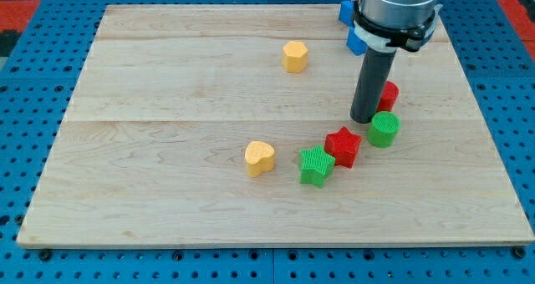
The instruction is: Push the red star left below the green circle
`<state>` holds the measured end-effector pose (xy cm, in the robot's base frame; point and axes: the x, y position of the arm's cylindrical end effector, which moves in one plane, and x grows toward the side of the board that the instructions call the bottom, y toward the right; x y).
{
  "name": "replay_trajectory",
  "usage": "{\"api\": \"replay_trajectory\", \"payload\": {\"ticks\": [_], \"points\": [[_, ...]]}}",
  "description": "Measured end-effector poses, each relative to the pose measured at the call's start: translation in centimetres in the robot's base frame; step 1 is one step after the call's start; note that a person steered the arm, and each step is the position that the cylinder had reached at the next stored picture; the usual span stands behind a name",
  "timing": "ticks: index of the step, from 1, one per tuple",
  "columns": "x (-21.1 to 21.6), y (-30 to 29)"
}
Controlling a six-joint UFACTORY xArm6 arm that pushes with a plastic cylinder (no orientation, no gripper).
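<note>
The red star (343, 145) lies at the view's lower right of centre, touching the green star (316, 166) on its lower left. The green circle (384, 129) stands just to the star's upper right. My tip (364, 119) is down on the board just above the red star and left of the green circle, close to both. A red block (389, 93), partly hidden behind the rod, sits just above the green circle.
A yellow heart (260, 158) lies left of the green star. A yellow hexagon (294, 56) sits near the view's top centre. Blue blocks (351, 25) show at the top right behind the arm. The wooden board (125, 167) ends well to the right of the green circle.
</note>
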<state>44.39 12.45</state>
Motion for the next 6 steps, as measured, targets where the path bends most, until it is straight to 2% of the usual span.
{"api": "replay_trajectory", "payload": {"ticks": [2,3,4,5,6], "points": [[-0.2,-9.1],[3.9,-9.2],[8.6,-4.9],[8.7,-4.1],[6.3,-7.1]]}}
